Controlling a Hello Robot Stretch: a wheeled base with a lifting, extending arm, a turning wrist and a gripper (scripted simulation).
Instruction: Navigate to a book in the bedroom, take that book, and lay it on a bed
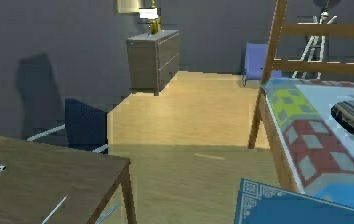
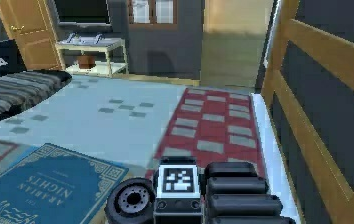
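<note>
Dark gripper [image 2: 133,200] at near edge of bed [image 2: 135,105]; it holds the blue book. Blue book [image 2: 47,188] is held up above the bed. Striped pillow [image 2: 20,95], white table [image 2: 90,48] beyond.

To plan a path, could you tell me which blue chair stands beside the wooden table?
The dark navy chair at the forward view's left; the lighter blue chair stands far back, past the bed.

Pale lettering runs across the cover of the blue book [image 2: 55,185], and it reads 'Arabian Nights' (my white square tag [image 2: 178,180] bears just black marks).
</note>
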